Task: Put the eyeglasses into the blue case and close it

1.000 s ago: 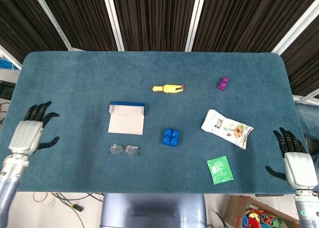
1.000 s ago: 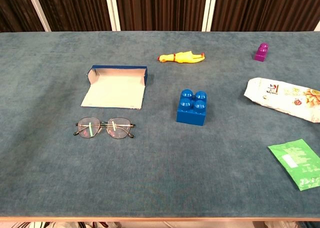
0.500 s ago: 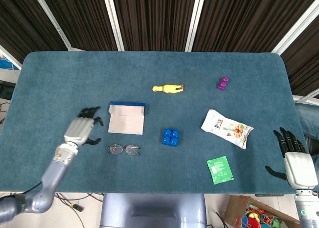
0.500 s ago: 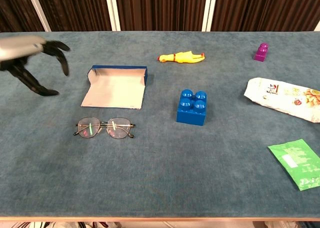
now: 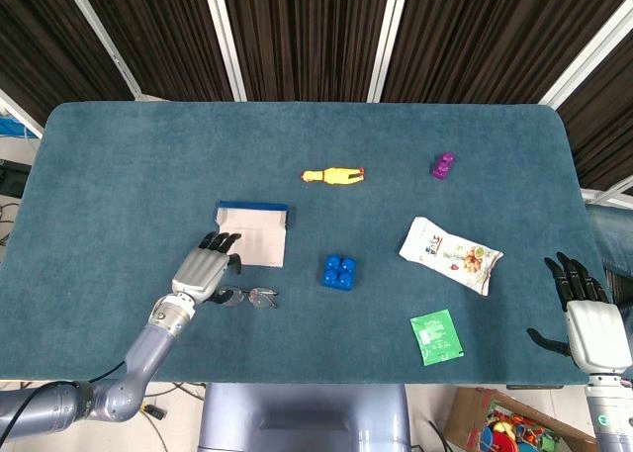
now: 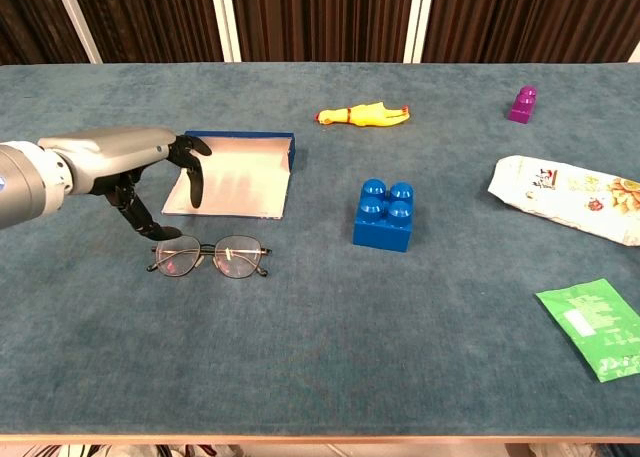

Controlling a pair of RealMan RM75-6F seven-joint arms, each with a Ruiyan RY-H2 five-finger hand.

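My left hand [image 6: 135,167] hovered with fingers spread, holding nothing, above the left end of the eyeglasses [image 6: 210,257]. The eyeglasses lay flat on the table [image 6: 320,377], just in front of the open blue case [image 6: 232,174]. My right hand [image 5: 591,325] rested spread apart at the table's right edge.

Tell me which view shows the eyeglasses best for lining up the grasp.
Chest view: the eyeglasses show large, both lenses clear, left hand just above. Head view shows them small, partly beside the hand.
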